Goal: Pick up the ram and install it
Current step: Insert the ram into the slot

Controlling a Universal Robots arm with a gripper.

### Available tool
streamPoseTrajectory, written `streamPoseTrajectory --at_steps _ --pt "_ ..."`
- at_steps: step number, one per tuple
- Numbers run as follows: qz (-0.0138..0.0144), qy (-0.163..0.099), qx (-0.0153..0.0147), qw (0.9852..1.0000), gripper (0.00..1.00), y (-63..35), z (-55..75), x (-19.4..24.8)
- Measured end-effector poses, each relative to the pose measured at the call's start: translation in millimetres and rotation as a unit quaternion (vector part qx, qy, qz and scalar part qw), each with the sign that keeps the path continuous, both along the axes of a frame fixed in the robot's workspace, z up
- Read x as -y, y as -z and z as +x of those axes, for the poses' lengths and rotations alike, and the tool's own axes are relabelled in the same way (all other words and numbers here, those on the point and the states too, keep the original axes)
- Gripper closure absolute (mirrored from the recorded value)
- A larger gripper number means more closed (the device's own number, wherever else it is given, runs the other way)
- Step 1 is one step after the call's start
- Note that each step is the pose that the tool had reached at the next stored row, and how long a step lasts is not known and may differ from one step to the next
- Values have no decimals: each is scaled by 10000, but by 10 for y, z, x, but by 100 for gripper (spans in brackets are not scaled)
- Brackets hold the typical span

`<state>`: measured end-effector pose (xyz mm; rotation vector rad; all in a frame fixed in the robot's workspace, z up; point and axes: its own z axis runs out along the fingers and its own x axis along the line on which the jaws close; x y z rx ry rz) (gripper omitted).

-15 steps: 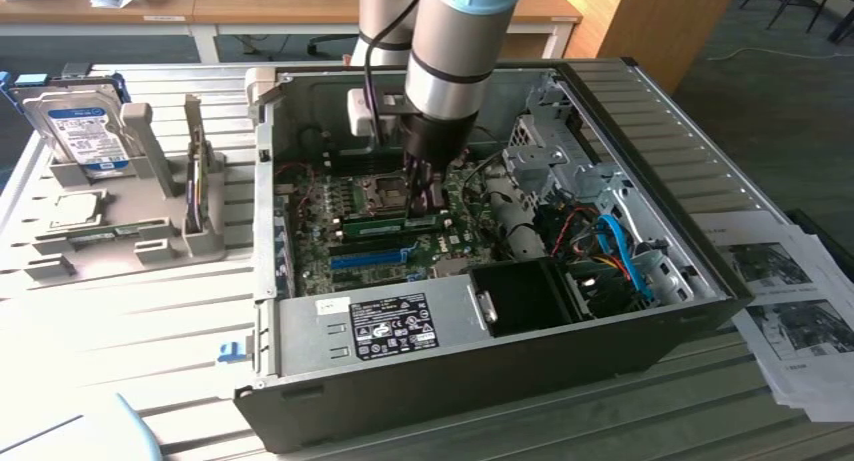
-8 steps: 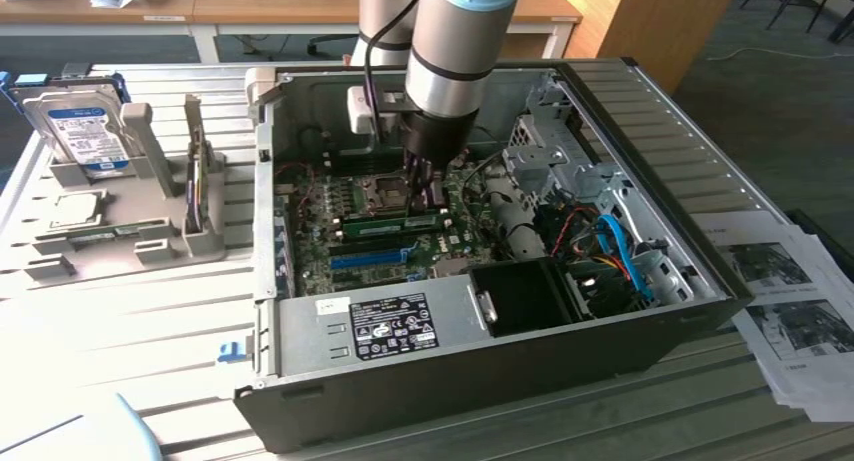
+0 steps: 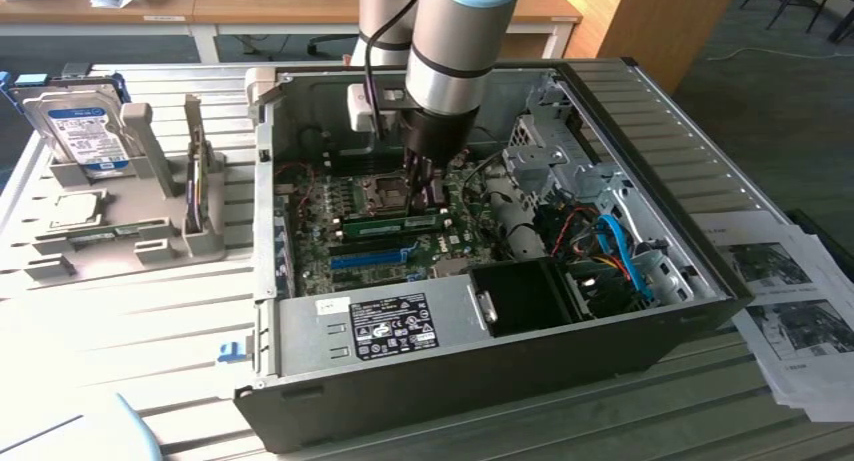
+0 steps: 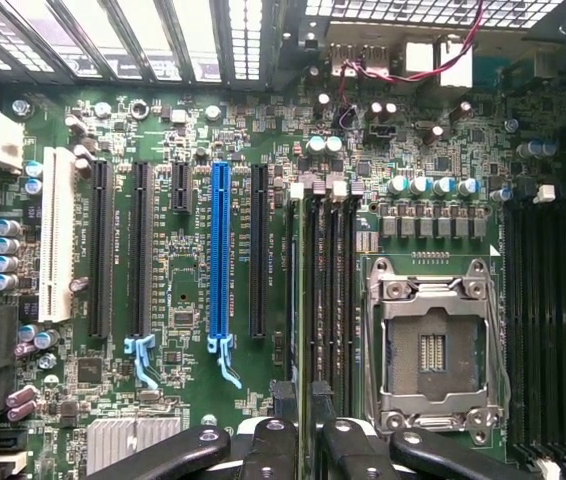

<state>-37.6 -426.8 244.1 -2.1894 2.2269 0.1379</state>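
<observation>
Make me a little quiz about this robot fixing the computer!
1. True or false: the hard drive stands outside the computer case.
2. Which colour is the long slot that stands out on the motherboard? A red, B blue, C yellow.
3. Fill in: the hand holds a thin green stick, the ___.

Key:
1. True.
2. B.
3. ram.

I saw pale wooden desks (image 3: 320, 6) along the far side, grey-blue carpet (image 3: 787, 131) beneath, a tall wooden panel (image 3: 654, 21) on the exterior view's right, and daylight across the white slatted table (image 3: 134, 316).
</observation>
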Motion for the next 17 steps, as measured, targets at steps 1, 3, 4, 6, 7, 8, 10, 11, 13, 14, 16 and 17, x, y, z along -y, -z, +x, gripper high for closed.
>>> streamPoseTrajectory --at_steps 1,3,4,6,7,8,10,11,13,14,16,17 --pt "0 0 0 10000 82 -3 0 0" --pt "0 0 0 10000 82 -8 0 0" --pt "-1 0 0 10000 82 -10 0 0" --pt "1 0 0 10000 82 -11 0 0" --pt "0 0 0 10000 82 -13 0 0" --pt "0 0 0 10000 82 -15 0 0" --pt "0 0 0 10000 82 -18 0 0" --pt "0 0 0 10000 82 -20 0 0" --pt "-1 0 0 10000 82 -24 0 0" --pt "-1 0 0 10000 82 -27 0 0" --pt "-1 0 0 10000 82 -35 0 0" --pt "-1 0 0 10000 82 -39 0 0"
